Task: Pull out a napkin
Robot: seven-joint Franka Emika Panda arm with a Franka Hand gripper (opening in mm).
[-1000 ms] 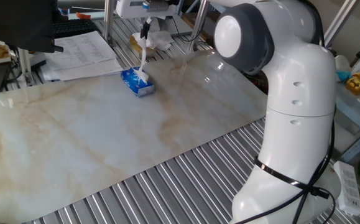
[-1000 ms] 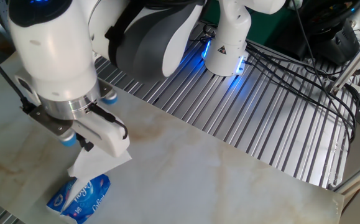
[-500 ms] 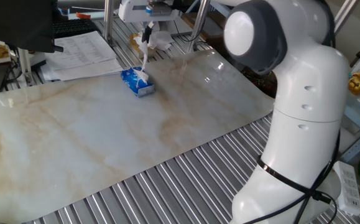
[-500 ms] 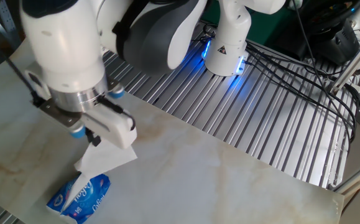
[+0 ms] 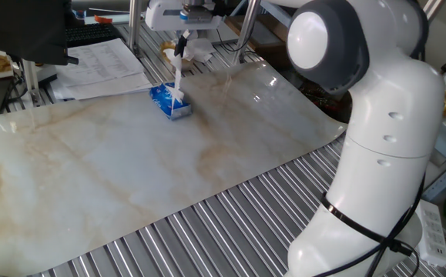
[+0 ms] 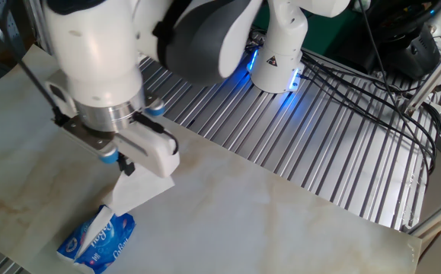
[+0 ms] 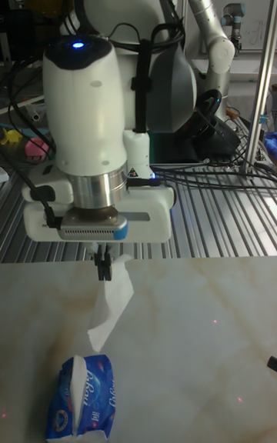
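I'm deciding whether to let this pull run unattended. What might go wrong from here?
The napkin is pinched only at its top edge by the gripper while its lower end hangs clear of the blue tissue pack. Being thin paper, it may tear or slip free. The pack lies loose on the table, so it could shift if the hanging sheet brushes it.

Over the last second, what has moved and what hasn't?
The gripper, jaws shut on the napkin, has drifted sideways at the same height, carrying the napkin along; its lower end hangs clear of the tissue pack. The pack stayed put on the table, as did the printed sheets.
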